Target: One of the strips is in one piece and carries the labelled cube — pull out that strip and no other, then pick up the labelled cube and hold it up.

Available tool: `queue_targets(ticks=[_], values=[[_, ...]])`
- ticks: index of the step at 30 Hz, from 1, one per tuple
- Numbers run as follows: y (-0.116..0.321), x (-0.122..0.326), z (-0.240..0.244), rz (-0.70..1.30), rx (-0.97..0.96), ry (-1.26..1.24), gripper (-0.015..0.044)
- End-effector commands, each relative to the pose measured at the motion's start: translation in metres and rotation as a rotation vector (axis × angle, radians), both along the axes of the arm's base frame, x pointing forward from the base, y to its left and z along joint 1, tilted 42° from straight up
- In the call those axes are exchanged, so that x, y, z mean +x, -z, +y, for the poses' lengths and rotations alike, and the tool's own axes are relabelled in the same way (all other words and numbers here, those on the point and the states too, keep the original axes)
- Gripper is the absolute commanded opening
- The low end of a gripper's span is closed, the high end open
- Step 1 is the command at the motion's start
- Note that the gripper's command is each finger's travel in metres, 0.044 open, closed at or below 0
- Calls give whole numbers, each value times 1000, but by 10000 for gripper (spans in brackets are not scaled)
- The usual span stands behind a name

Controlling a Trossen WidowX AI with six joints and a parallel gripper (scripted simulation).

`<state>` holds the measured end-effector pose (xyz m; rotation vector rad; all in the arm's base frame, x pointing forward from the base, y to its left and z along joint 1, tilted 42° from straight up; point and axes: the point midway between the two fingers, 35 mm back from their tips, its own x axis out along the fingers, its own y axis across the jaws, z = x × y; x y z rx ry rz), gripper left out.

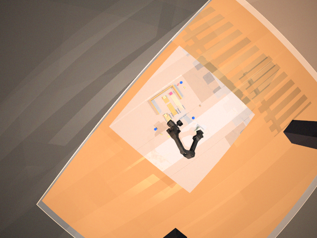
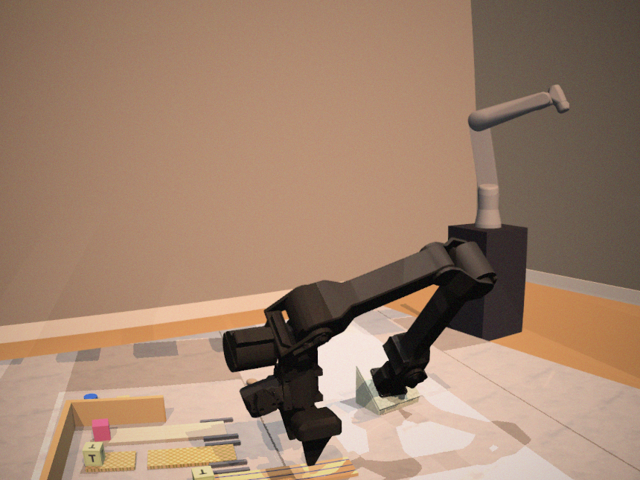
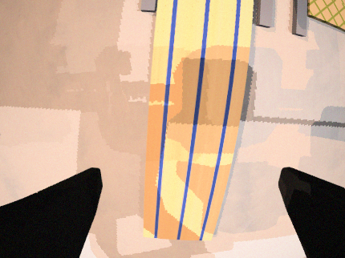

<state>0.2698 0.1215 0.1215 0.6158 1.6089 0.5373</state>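
Observation:
A striped strip (image 2: 288,472) (image 3: 172,143) with blue lines lies flat, with a yellow T-marked cube (image 2: 202,472) (image 1: 166,115) farther in on it. My gripper (image 3: 193,179) is open, pointing down above the strip's near end, with one finger on each side in the wrist view. A cross-hatched strip (image 2: 192,456) (image 1: 171,109) is in two pieces with a gap; its short far piece (image 2: 125,460) carries another T-marked cube (image 2: 93,455) (image 1: 164,97). A pale plain strip (image 2: 170,431) (image 1: 176,102) has a pink cube (image 2: 100,429) (image 1: 170,93) at its far end.
An orange-brown wall (image 2: 117,411) (image 1: 161,92) encloses the strips' far ends on three sides. Grey rails (image 2: 221,437) (image 3: 264,4) flank the strips. Blue discs (image 1: 181,82) (image 1: 193,117) (image 1: 155,129) and a brown pebble (image 1: 199,106) (image 2: 251,381) lie outside the wall.

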Motion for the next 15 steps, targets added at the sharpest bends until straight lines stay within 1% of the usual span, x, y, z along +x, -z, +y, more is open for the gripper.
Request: queue_targets(ticks=[1,15], values=[[0,16,-2,-4,3,-1,440],[4,57,-6,-6,3,-1,440]])
